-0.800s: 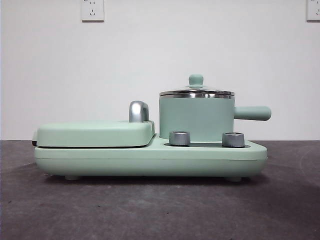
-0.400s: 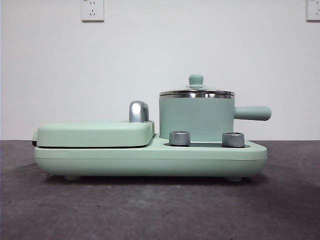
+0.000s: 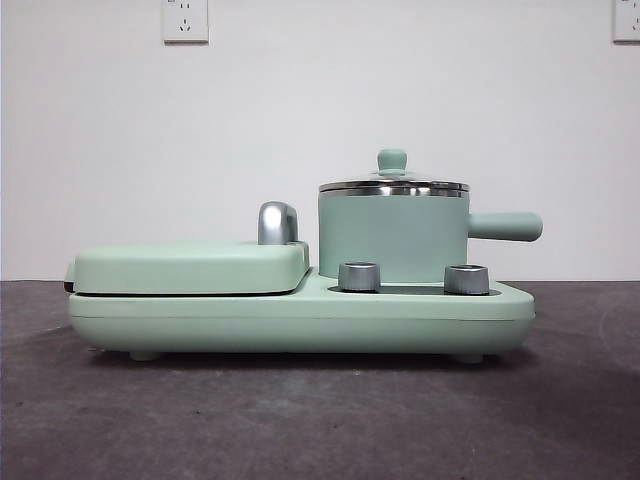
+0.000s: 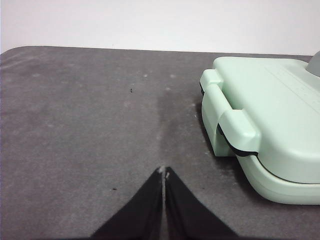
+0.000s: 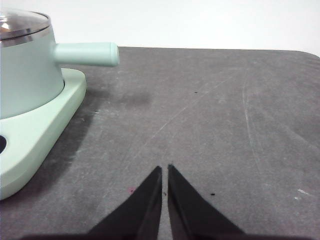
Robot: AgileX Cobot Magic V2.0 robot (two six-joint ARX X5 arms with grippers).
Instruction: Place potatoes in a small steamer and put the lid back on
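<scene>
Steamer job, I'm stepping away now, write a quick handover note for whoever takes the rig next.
Left gripper: jaws shut, empty, over bare table beside the griddle cover.
Right gripper: jaws shut, empty, over bare table on the side the pot handle points to.
Small steamer sits on the cooker base, with the lid on it.
No potato shows in any view; the pot's inside cannot be seen.
Done: nothing confirmable. Left: find the potato or check the pot; if not inside, lift the lid, load it, put the lid back.
</scene>
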